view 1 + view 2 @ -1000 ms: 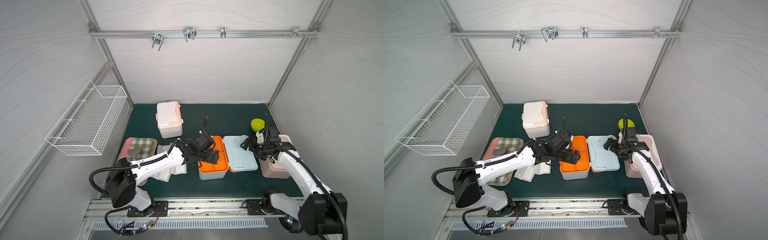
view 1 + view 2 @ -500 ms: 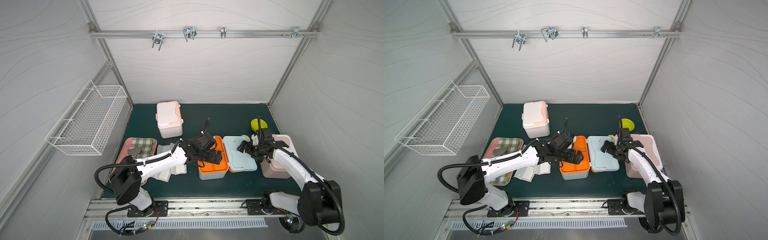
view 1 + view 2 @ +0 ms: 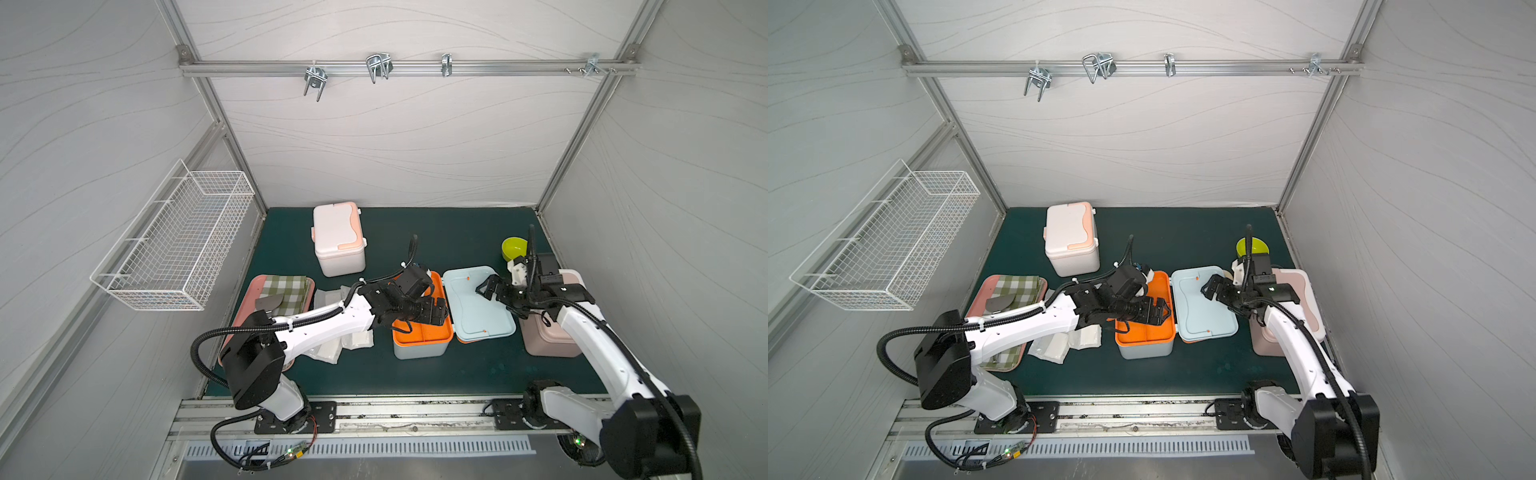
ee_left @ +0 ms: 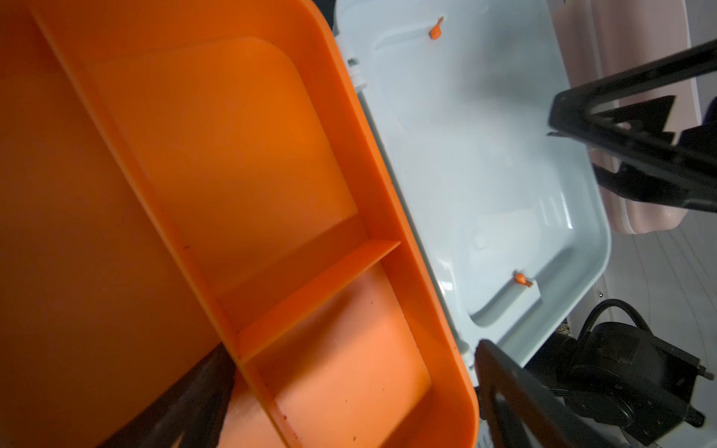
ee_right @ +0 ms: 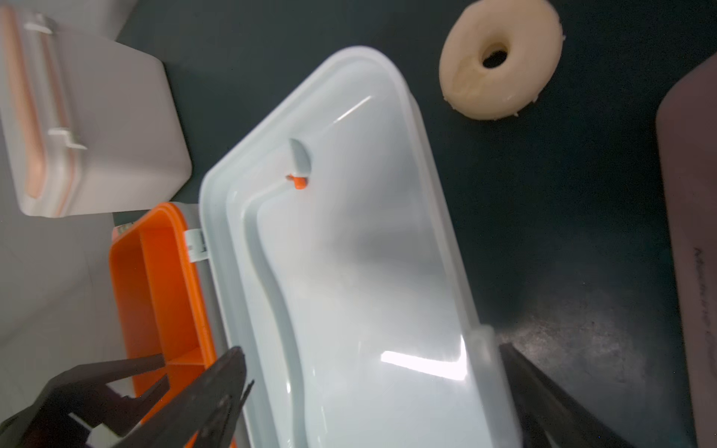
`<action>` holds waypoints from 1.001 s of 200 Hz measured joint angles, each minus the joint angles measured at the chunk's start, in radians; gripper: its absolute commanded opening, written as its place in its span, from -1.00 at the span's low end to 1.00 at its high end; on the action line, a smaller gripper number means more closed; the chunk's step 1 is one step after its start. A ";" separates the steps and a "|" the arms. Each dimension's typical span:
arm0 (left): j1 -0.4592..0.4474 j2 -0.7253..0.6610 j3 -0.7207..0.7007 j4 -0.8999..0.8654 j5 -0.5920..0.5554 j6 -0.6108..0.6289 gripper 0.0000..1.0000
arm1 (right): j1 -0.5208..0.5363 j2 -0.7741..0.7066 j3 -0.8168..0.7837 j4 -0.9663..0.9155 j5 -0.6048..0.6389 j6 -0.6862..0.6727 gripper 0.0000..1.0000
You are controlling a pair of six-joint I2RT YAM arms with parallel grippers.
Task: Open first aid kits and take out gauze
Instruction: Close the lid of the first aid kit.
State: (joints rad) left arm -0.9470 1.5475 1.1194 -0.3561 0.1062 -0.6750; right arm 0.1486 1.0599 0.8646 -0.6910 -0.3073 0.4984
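Note:
The pale blue first aid kit (image 3: 419,347) stands open mid-table, its orange tray (image 4: 232,155) empty and its lid (image 3: 478,303) lying flat to the right. My left gripper (image 3: 440,311) hangs open just above the tray (image 3: 1144,332), holding nothing. My right gripper (image 3: 488,289) is open over the lid (image 5: 349,271), a finger on each side. The white kit (image 3: 338,241) at the back and the pink kit (image 3: 548,340) under my right arm are closed. Several gauze pouches (image 3: 357,338) lie on the mat left of the blue kit.
A pink tray (image 3: 245,316) with a checked cloth (image 3: 286,291) sits at the left. A green bowl (image 3: 514,248) and a cream ring (image 5: 500,58) lie behind the pink kit. A wire basket (image 3: 178,245) hangs on the left wall.
My right gripper has drifted a little left over the blue lid. My left gripper has shifted slightly right above the orange tray. Both stay open.

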 measured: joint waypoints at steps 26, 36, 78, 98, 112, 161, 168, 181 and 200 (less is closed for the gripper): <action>0.002 0.000 -0.002 0.007 0.000 -0.009 0.93 | -0.006 -0.060 0.062 -0.027 -0.037 0.002 0.98; 0.002 0.000 -0.002 0.009 0.001 -0.012 0.93 | -0.006 -0.076 0.082 -0.031 -0.062 0.005 0.98; 0.004 0.003 -0.018 0.072 0.038 -0.049 0.93 | -0.003 -0.099 0.135 -0.027 -0.248 0.037 0.98; 0.004 0.018 -0.018 0.114 0.064 -0.076 0.92 | -0.001 -0.098 0.156 -0.029 -0.306 0.053 0.98; 0.003 0.031 -0.018 0.151 0.084 -0.098 0.92 | 0.003 -0.097 0.175 -0.029 -0.334 0.058 0.98; 0.002 0.042 -0.060 0.289 0.119 -0.164 0.91 | 0.029 -0.071 0.237 -0.037 -0.388 0.060 0.98; 0.002 0.035 -0.069 0.294 0.116 -0.165 0.91 | 0.038 -0.068 0.244 -0.040 -0.391 0.060 0.98; 0.002 0.012 -0.082 0.289 0.103 -0.163 0.91 | 0.061 -0.064 0.253 -0.043 -0.393 0.060 0.98; 0.001 -0.062 -0.112 0.257 0.063 -0.154 0.92 | 0.097 -0.061 0.266 -0.044 -0.393 0.060 0.98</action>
State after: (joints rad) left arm -0.9463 1.4857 1.0077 -0.0990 0.1692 -0.8288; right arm 0.2455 0.9989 1.1301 -0.7353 -0.6998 0.5579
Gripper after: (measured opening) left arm 0.956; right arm 0.992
